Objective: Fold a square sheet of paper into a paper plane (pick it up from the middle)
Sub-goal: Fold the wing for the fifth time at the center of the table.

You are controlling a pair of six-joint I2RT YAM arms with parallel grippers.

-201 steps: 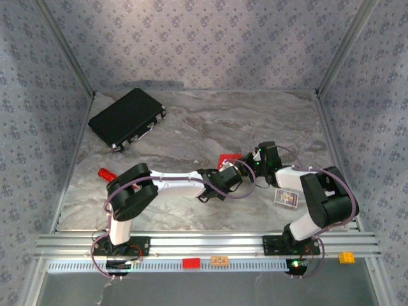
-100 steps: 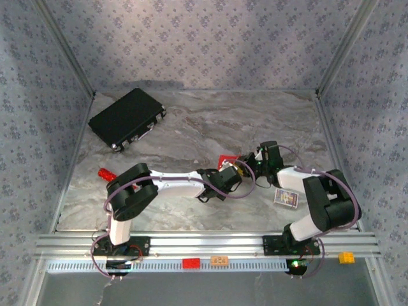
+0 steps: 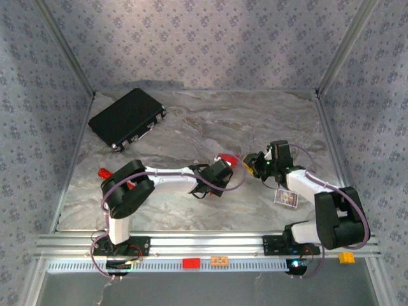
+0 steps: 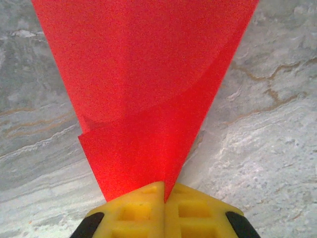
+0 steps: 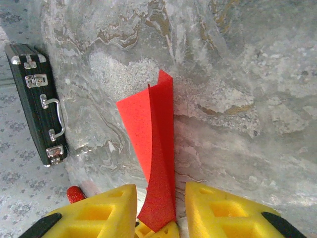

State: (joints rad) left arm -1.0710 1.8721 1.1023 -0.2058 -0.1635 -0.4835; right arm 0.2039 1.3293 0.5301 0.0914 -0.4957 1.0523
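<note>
Left wrist view: left hand point(image 4: 164, 192) clamps the red paper point(image 4: 143, 89), seemingly folded double; right hand point(image 5: 159, 192) apart.

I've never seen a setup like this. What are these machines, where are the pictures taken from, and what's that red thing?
Two robot arms, the left arm and the right arm, are bolted at the near edge of a marble-patterned table. One picture looks down from above; the other two come from a camera on each wrist. The left arm's fingers, which are yellow, are shut on folded red paper. The right arm's fingers stand open either side of it, not pinching. Also there: a black case at the far left, a small card near the right arm, and a small red object by the left arm.
</note>
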